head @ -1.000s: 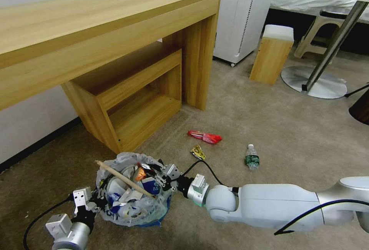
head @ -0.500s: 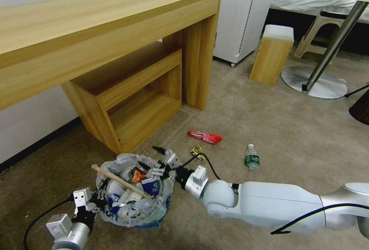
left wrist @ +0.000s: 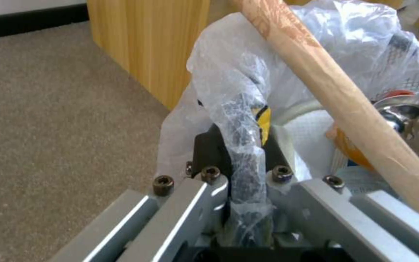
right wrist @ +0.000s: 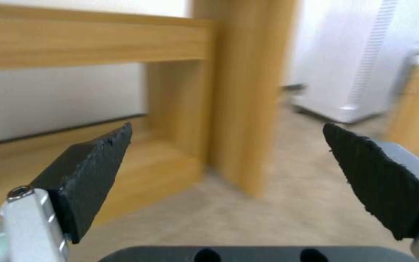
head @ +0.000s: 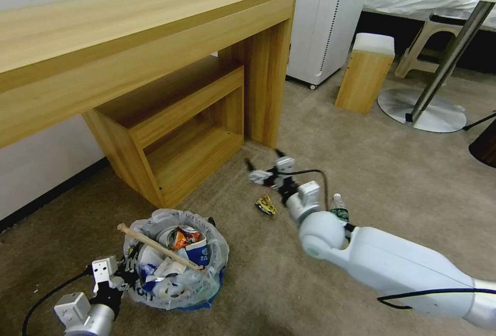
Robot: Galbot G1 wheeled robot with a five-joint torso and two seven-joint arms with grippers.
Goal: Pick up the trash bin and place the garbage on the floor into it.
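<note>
The trash bin (head: 212, 279), blue with a white bag over its rim, stands on the floor (head: 403, 181) at the lower left. It holds a wooden stick (head: 157, 245), a blue-white cup (head: 199, 252) and other litter. My left gripper (head: 124, 269) is shut on the bin's rim, and the bagged rim shows pinched in the left gripper (left wrist: 243, 171) beside the stick (left wrist: 345, 105). My right gripper (head: 263, 158) hangs open and empty above the carpet near the desk leg; its fingers (right wrist: 98, 163) stand wide apart. A yellow wrapper (head: 265, 204) and a plastic bottle (head: 338, 208) lie beside the right arm.
A wooden desk (head: 155, 67) with a low shelf unit stands behind the bin. Farther right are a white appliance (head: 330, 15), a wooden stool (head: 364, 72), a round table base (head: 421, 111) and a dark round object (head: 485, 144).
My right gripper has left the bin's mouth and swung away to the right, over the spot where the red wrapper lay. The left gripper and bin shifted only slightly.
</note>
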